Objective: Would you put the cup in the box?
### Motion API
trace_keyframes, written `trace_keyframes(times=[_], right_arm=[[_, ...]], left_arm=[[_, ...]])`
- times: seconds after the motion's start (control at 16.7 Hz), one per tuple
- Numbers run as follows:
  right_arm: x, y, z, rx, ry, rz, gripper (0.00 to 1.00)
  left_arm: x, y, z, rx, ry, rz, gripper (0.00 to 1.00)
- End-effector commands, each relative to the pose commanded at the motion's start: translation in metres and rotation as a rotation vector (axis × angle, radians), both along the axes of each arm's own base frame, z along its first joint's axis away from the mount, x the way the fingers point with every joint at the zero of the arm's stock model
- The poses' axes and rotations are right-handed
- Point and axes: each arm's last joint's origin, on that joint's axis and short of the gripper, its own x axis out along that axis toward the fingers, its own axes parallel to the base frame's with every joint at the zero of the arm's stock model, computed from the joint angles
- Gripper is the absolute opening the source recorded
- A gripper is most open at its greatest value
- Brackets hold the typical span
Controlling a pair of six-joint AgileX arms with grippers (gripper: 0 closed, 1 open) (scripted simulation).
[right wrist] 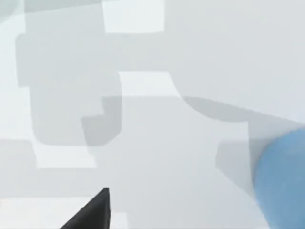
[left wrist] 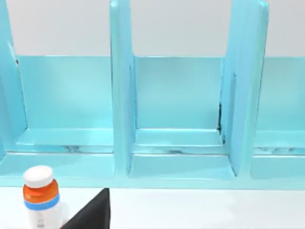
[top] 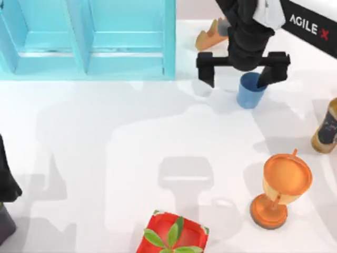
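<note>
The cup (top: 250,90) is a small plain blue tumbler standing upright on the white table at the back right. My right gripper (top: 239,75) hangs open over it, fingers spread wide. The cup sits between them, close under the right-hand finger (top: 271,74). In the right wrist view the cup (right wrist: 281,181) shows as a blue curve at the edge. The box (top: 87,39) is a light blue case with upright dividers at the back left, and its open compartments (left wrist: 178,109) face the left wrist camera. My left arm (top: 5,184) is parked at the table's left edge.
An orange stemmed goblet (top: 279,190) stands front right, with a brown bottle (top: 326,129) at the right edge. A red box with green leaves (top: 171,234) sits at the front. A tan object (top: 210,34) lies behind the right arm. A white-capped pill bottle (left wrist: 40,195) stands before the box.
</note>
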Motion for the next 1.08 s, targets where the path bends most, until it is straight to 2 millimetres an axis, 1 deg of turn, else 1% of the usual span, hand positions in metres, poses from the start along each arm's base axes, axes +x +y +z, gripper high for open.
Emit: trace_keyframes(times=[0.06, 0.12, 0.36, 1.08], right_arm=[[0.0004, -0.0003, -0.0082, -0.002, 0.004, 0.000, 1.00], [0.0005, -0.0005, -0.0124, -0.003, 0.006, 0.000, 1.00], [0.0005, -0.0005, -0.0128, -0.003, 0.007, 0.000, 1.00], [0.0005, -0.0005, -0.0128, -0.003, 0.007, 0.000, 0.10]], left_arm=[[0.0000, 0.0000, 0.0000, 0.000, 0.000, 0.000, 1.00], [0.0000, 0.0000, 0.0000, 0.000, 0.000, 0.000, 1.00], [0.0000, 0.0000, 0.0000, 0.000, 0.000, 0.000, 1.00], [0.0000, 0.0000, 0.0000, 0.000, 0.000, 0.000, 1.00]])
